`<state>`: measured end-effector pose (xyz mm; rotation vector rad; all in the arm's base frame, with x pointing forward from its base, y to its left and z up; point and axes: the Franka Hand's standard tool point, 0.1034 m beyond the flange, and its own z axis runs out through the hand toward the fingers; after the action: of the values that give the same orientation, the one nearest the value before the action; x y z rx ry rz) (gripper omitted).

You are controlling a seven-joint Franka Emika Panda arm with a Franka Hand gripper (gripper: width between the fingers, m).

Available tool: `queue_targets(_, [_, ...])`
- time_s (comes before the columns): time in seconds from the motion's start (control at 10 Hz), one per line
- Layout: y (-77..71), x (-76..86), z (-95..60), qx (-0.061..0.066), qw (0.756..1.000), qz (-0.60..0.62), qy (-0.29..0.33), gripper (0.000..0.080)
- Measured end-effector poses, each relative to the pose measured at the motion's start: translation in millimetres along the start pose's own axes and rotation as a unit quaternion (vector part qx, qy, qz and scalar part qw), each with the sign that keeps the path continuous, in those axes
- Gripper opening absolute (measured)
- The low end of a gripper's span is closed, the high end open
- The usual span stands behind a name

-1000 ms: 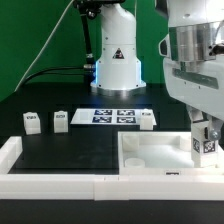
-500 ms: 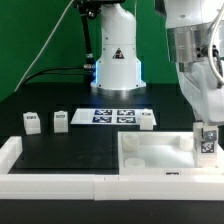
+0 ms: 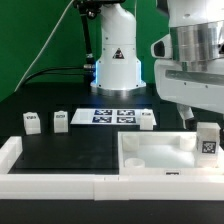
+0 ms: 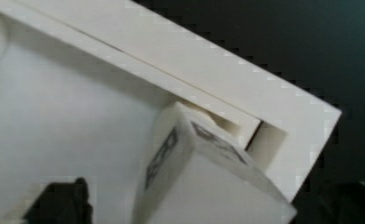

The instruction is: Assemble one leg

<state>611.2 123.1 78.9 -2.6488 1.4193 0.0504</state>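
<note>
One leg [image 3: 207,140], a small white block with a black-and-white tag, stands upright in the near right corner of the large white tray-like piece [image 3: 150,152]. My gripper [image 3: 200,117] hangs just above it, open, with nothing in it. In the wrist view the leg [image 4: 205,160] sits in the tray's corner between my two dark fingers [image 4: 58,202], which stand apart from it on both sides. Three more legs stand on the black table: two at the exterior view's left [image 3: 33,122] [image 3: 61,120] and one near the middle [image 3: 147,120].
The marker board [image 3: 110,116] lies flat between the loose legs. The arm's white base [image 3: 115,62] stands behind it. A low white wall [image 3: 50,186] runs along the front and turns up at the exterior view's left.
My gripper was shut on the leg in the tray's corner. It has let go; the leg stays standing where it was.
</note>
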Motion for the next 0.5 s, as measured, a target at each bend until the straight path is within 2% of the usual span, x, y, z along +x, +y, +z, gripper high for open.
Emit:
queue_targets(0.1, [-1.5,0.8,-0.7,-0.002,0.997,-0.075,0.002,0.0647])
queue_targets(0.3, [-1.8,0.3,-0.7,-0.015,0.972,-0.236,0.01,0.0649])
queue_targets(0.4, [-3.7,-5.0,0.1,-0.021,0.964,-0.263,0.015,0.0649])
queue_targets(0.5, [-4.3,-6.5,0.4,-0.03,0.943,-0.33,0.021,0.0649])
